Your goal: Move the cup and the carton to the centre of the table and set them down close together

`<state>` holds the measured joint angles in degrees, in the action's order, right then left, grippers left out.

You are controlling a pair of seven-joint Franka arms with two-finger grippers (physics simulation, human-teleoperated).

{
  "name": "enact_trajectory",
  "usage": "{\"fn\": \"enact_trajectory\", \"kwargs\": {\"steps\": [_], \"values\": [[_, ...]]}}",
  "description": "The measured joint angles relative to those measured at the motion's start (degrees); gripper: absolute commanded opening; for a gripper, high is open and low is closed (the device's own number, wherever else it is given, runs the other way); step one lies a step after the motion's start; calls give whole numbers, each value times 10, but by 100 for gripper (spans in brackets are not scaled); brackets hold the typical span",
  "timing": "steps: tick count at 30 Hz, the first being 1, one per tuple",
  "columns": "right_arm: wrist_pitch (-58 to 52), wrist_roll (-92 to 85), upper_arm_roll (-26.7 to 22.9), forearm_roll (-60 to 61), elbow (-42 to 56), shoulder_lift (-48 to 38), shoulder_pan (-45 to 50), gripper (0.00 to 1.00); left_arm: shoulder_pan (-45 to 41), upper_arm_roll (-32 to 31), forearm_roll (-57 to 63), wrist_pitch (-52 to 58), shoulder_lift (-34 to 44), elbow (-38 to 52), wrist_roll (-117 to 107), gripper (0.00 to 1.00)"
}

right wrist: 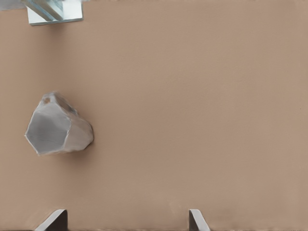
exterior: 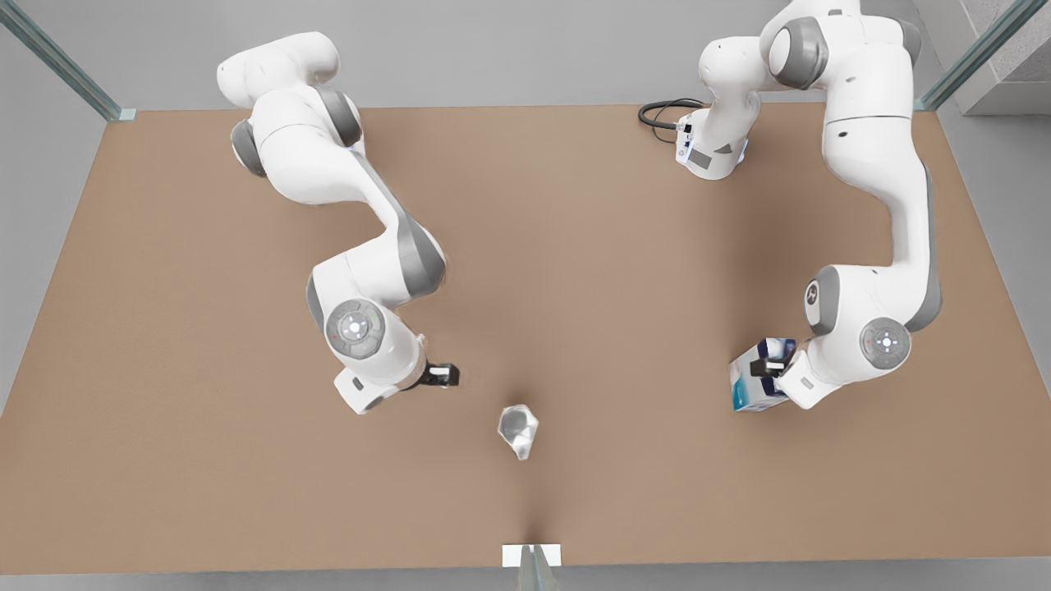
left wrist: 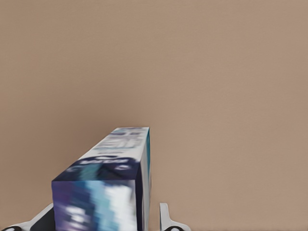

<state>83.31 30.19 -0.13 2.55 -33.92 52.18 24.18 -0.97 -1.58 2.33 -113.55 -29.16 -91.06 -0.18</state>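
Cup (exterior: 518,430) sits mid-table beside the spread-fingered right gripper (exterior: 444,375), while the left gripper (exterior: 770,368), well apart, grasps the carton (exterior: 757,383).

Front view: high up, looking almost straight down on the whole surface (exterior: 205,460), both arm bases at the far edge, far enough to take in all four sides.

Left wrist view: rides the arm on the front view's right, looks down along the left end effector (left wrist: 108,221), very close to the carton (left wrist: 103,192) (also in the front view, carton at (exterior: 751,386)).

Right wrist view: rides the arm on the front view's left, faces down at the surface from a bit higher; shares the cup (right wrist: 57,127) with the front view (exterior: 517,428).
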Motion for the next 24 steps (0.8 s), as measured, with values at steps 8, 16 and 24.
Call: {"fn": "enact_trajectory", "kwargs": {"steps": [8,16,24], "values": [[-56,-277,-65,20,-336,-356,-226,100,1,0,4,1,-7,1,0,44],[-24,-217,110,-36,-453,-428,-377,100,-203,-10,-40,71,82,4,-644,54],[-43,-239,64,-31,-411,-397,-329,100,-289,-67,-114,-46,43,4,-902,54]]}}
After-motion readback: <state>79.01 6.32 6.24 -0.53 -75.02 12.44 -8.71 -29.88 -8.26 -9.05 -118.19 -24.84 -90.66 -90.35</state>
